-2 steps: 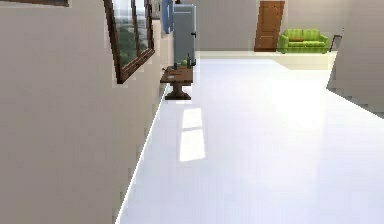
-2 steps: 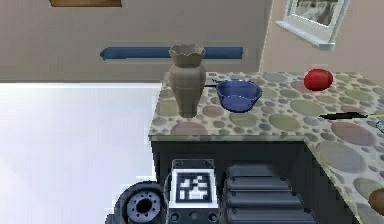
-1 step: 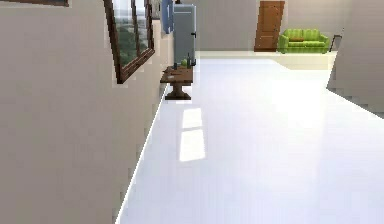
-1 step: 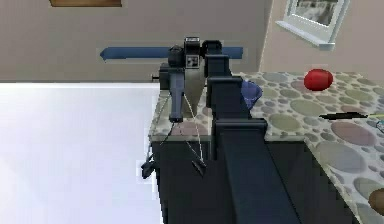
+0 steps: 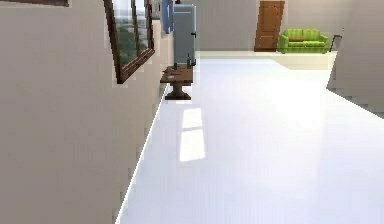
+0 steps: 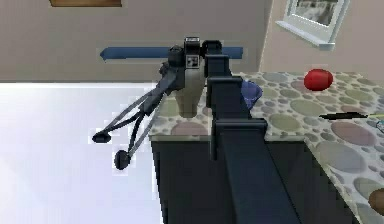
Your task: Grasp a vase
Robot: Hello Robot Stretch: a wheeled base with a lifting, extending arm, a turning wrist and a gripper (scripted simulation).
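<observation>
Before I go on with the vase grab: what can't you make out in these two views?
Arm side view: the arm hides most of a blue thing on the counter.
Arm side view: whether the gripper holds the beige thing at it cannot be told.
Forward view: what stands on the small dark table is too small to name.

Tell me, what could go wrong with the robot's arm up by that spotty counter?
1. A beige vase-like thing shows right at the gripper, by the counter's edge. I cannot tell whether it is held, so it might drop to the floor.
2. The arm runs close to a small blue thing on the counter. A sideways swing could knock it over.
</observation>
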